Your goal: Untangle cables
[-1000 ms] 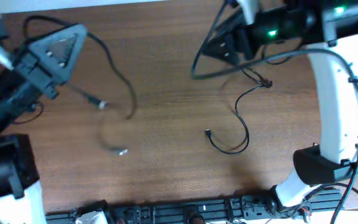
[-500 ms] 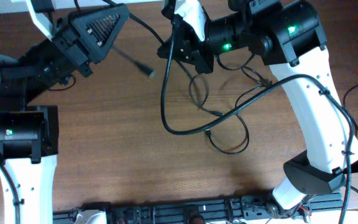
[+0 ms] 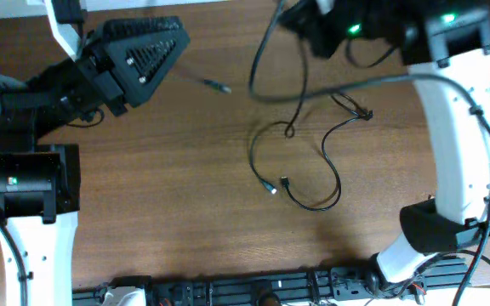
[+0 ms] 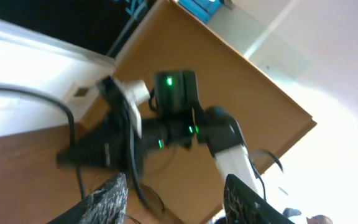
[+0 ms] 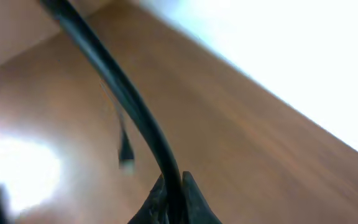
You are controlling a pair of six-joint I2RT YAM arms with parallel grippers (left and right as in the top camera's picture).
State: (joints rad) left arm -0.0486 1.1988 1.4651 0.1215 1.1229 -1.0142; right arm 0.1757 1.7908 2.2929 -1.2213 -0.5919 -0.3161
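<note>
Your right gripper (image 5: 173, 190) pulls back to the far edge of the table (image 3: 143, 221), now pinching 1 cable (image 5: 135, 112). Your left gripper (image 4: 174, 202) spreads open and a plug (image 3: 220, 87) sits just off its tip. 1 new loop (image 3: 256, 157) hangs in your right gripper's cable.

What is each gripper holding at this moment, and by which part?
The right gripper pinches a black cable partway along its length. The left gripper is open, with nothing between its fingers.

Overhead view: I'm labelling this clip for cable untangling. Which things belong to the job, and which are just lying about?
Job:
thin black cables
right end effector, shut on one
left end effector, open

Just there:
thick arm cable
black rail
table
</note>
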